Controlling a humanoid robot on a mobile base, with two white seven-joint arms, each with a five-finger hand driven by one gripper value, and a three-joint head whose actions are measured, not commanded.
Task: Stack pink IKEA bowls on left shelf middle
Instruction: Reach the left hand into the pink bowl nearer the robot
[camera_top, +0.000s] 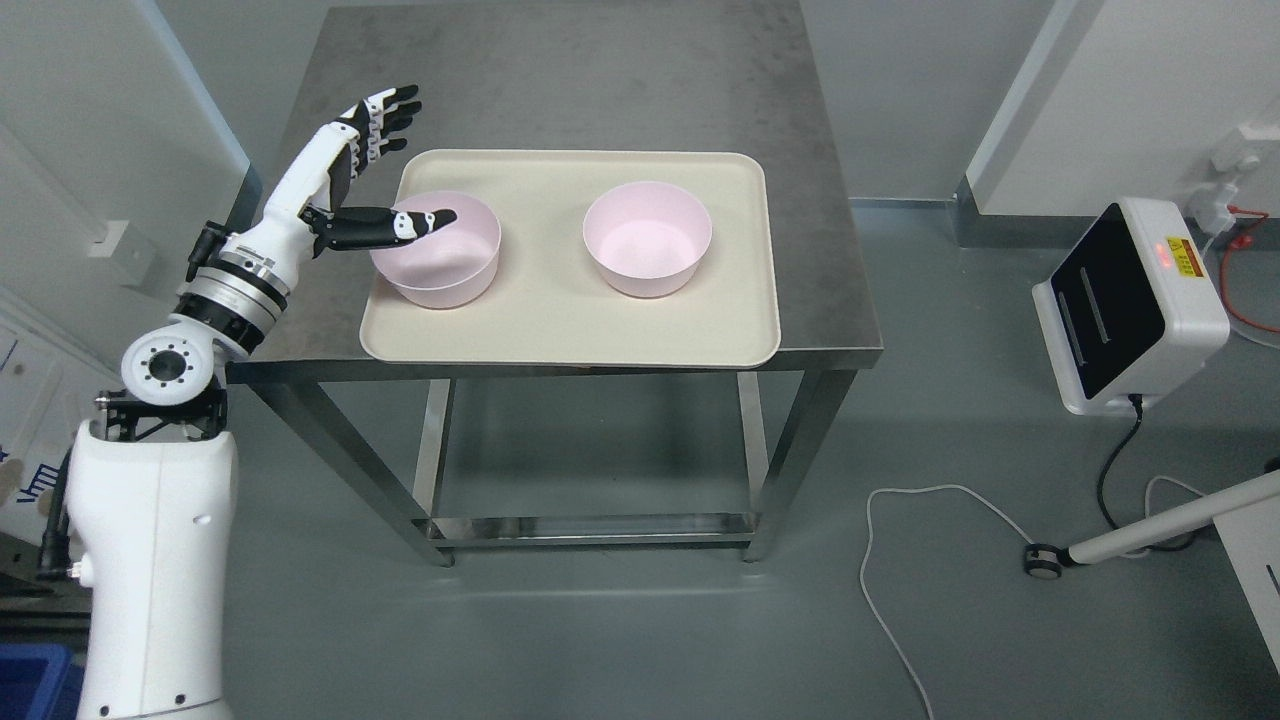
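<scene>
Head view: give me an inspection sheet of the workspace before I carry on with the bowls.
Surface: grey metal table carrying a cream tray.
Job's things: left pink bowl and right pink bowl, both upright on the tray, apart, not stacked.
Clutter: nothing seen on the table besides the tray.
Hands: left hand open, thumb over the left bowl's rim, fingers spread behind the bowl, holding nothing; right hand not in view.
Cables: white cable looping on the floor; black cable from the white device.
Surroundings: grey floor, white walls, a wheeled stand leg at right.
</scene>
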